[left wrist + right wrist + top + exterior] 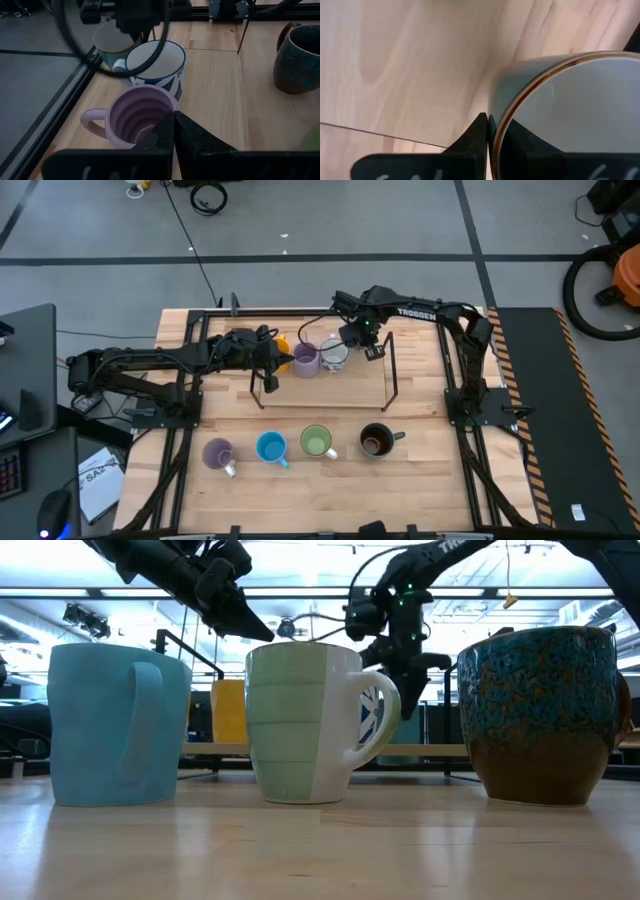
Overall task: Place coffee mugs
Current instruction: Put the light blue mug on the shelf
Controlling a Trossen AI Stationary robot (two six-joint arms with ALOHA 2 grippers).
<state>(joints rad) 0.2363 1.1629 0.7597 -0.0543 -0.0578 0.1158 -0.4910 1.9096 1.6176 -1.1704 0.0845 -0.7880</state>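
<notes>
Four mugs, lavender mug (218, 453), blue mug (271, 447), green mug (316, 442) and dark mug (376, 441), wait untouched in a row along the lower middle of the counter (420, 480). At upper centre the left gripper (270, 361) fingers are clenched empty above the purple mug (305, 359), and the right gripper (357, 340) fingers pinch the pale mug (333, 355) rim, so about half seems left.

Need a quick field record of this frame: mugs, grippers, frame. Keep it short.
front row: lavender mug, blue mug, green mug, dark brown mug, side by side on the table
back cluster: orange mug, purple mug, patterned mug, pale mug
left gripper: shut and empty above the purple mug
right gripper: shut on the pale mug's rim
wire frame: stands on the table around the back cluster
</notes>
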